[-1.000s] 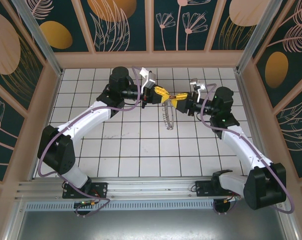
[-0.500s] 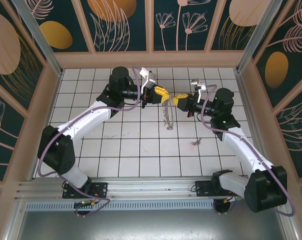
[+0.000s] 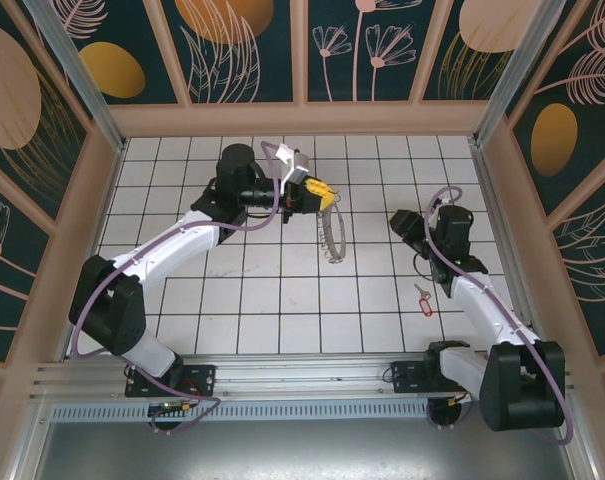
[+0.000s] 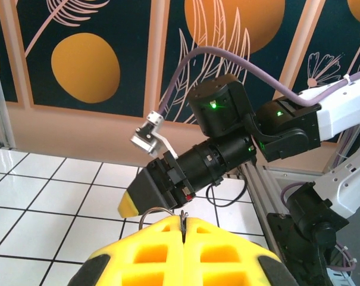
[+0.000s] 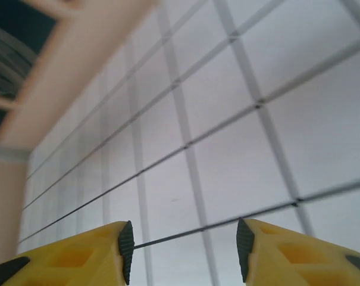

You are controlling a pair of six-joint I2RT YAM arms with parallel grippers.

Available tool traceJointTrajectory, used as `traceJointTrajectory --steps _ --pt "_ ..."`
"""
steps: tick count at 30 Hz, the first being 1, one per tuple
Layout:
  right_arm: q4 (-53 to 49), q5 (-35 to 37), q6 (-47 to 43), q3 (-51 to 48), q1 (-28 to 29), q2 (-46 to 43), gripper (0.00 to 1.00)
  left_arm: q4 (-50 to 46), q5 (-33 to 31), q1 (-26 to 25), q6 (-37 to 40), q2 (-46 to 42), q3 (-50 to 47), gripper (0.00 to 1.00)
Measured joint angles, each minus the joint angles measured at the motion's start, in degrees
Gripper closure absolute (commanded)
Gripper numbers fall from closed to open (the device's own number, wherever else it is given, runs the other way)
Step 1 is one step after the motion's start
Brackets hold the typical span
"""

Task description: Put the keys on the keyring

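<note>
Key loose on the bench, ring held up behind it

Nearest, a red-tagged key (image 3: 420, 297) lay on the bench (image 3: 282, 300), apart from the right end effector (image 3: 400, 222), whose fingers stood released and empty. Farther back, the left end effector (image 3: 320, 188) was clenched on the keyring (image 3: 331, 232), its chain hanging toward the tiles. The thin key could skid from a pinch on the smooth tile, and the dangling keyring could swing and spoil the threading. How firmly the keyring was seated was unclear.

keyring (image 4: 158, 209) mostly hidden behind fingers (image 4: 145, 251), key (image 3: 420, 297) tiny
</note>
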Motion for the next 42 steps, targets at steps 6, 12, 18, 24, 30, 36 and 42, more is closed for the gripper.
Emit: traceJointTrajectory --steps 6,12,18,24,30,36,42 --pt "-12.63 12.85 7.93 -1.4 -0.79 -0.11 0.35 2.95 -1.25 0.0 -0.63 -0.7 -3.06 1.0" --pt "-20.22 19.76 14.93 -6.4 -0.79 -3.32 0.27 4.63 -1.38 0.0 -0.87 -0.7 -4.33 1.0" --pt "-21.66 21.07 18.95 -9.4 -0.83 -2.93 0.27 5.51 -1.22 0.0 -0.85 -0.7 -4.35 1.0" --pt "-20.76 21.29 19.19 -8.92 -0.26 0.46 0.31 5.92 -1.22 0.0 -0.85 -0.7 -4.35 1.0" --pt "-16.46 21.53 21.75 -5.2 9.42 5.99 0.32 5.95 -1.25 0.0 -1.03 -0.98 -4.35 1.0" --pt "-11.65 16.63 23.8 -0.52 16.57 8.7 0.32 7.06 -1.25 0.0 -1.95 -1.22 -4.35 1.0" --pt "-14.6 19.91 23.34 0.07 16.55 5.57 0.33 7.69 -1.25 0.0 -2.69 -1.25 -4.35 1.0"
